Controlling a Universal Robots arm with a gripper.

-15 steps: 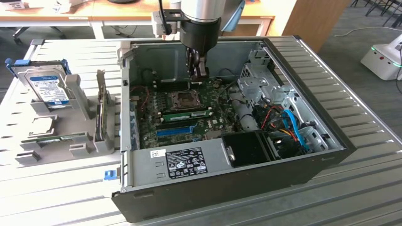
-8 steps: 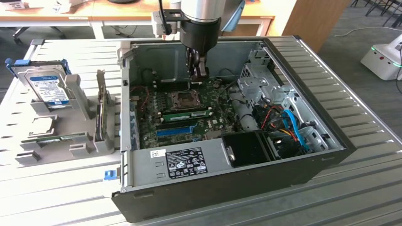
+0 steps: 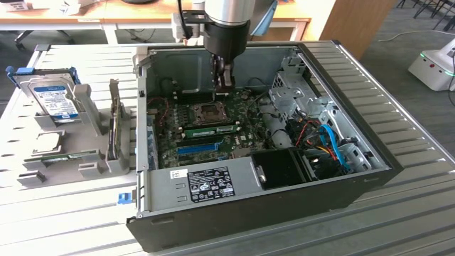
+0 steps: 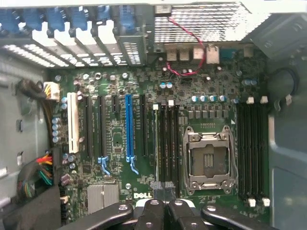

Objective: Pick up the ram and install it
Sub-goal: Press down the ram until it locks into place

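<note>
The ram [image 3: 213, 129] is a long green stick standing edge-up in a memory slot of the motherboard, beside the empty CPU socket [image 3: 211, 112]. In the wrist view the ram [image 4: 156, 143] shows as a thin pale strip in the slot farthest from the socket [image 4: 209, 160]. My gripper [image 3: 225, 84] hangs inside the open computer case [image 3: 370, 160], above the board. Its black fingers [image 4: 153, 213] are shut together with nothing between them, and the gripper [image 4: 163, 194] sits over one end of the memory slots.
A grey parts holder on the table at the exterior view's left carries a blue-labelled hard drive [image 3: 53, 98], a second green stick [image 3: 67, 157] standing edge-up and an upright card [image 3: 114, 128]. Cables [image 3: 331, 144] and a drive cage [image 3: 288, 88] crowd the case's right side.
</note>
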